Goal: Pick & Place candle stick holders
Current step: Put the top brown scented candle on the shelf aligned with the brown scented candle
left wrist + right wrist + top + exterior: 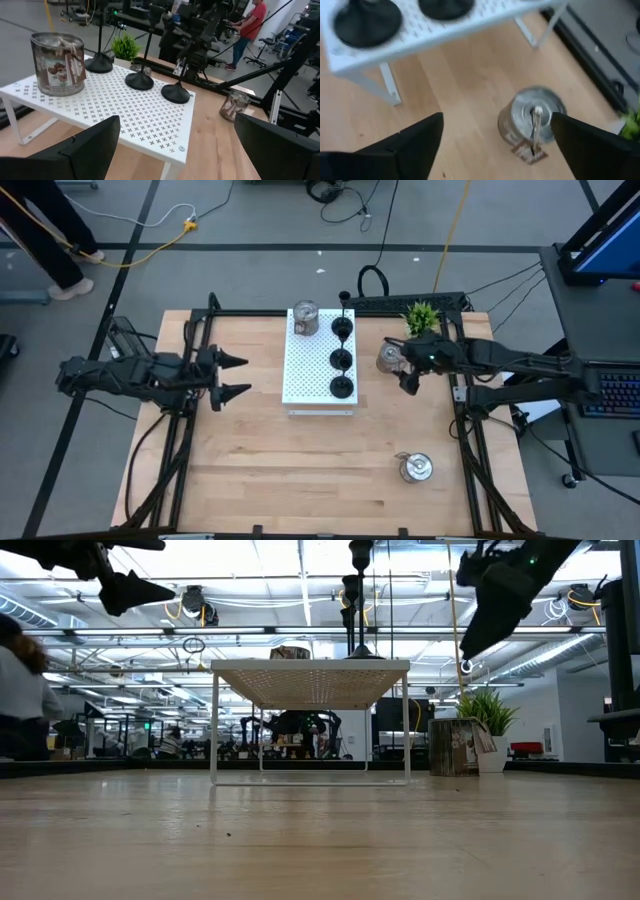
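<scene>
The right gripper [408, 383] hangs just above a silver holder [532, 119] that stands on the wooden surface [300, 470] beside the white rack [300, 375]. Its fingers [400, 145] are spread wide above the holder and do not touch it. A second silver holder [415, 468] stands well apart, near the front of the surface, and a third one [57, 62] is on the rack with three black holders [341, 360]. The left gripper [230, 377] waits at the left side of the rack, fingers wide and empty.

I think the silver holder is stiff metal or glass, light, and smooth, so it can slip. The best place to take it is around the round wall, low and in the middle. The black ones look top-heavy; I would hold the thin stem.
</scene>
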Available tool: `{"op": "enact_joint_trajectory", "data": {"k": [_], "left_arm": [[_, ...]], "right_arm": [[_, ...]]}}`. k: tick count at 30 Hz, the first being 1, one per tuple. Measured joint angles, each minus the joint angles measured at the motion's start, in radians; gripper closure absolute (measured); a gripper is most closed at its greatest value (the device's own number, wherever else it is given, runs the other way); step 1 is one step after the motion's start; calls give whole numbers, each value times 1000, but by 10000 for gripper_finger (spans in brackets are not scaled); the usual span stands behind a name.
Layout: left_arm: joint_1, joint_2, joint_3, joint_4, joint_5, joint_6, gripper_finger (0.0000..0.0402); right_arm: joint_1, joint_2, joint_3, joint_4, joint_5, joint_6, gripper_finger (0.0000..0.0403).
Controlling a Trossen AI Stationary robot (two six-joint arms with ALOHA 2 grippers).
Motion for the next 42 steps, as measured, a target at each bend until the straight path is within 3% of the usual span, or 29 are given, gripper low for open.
{"op": "enact_joint_trajectory", "data": {"k": [5,12,25,42], "left_arm": [[0,-41,0,-41,1,5,2],[0,-98,0,-111,3,-10,2],[0,-131,0,-158,46,-11,2],[0,-133,0,-159,60,-17,2]], "right_arm": [[-25,60,0,-33,2,5,6],[-87,124,61,-33,-1,-33,4],[-248,259,119,-81,-132,-73,3],[-342,385,119,-44,-130,-159,3]]}}
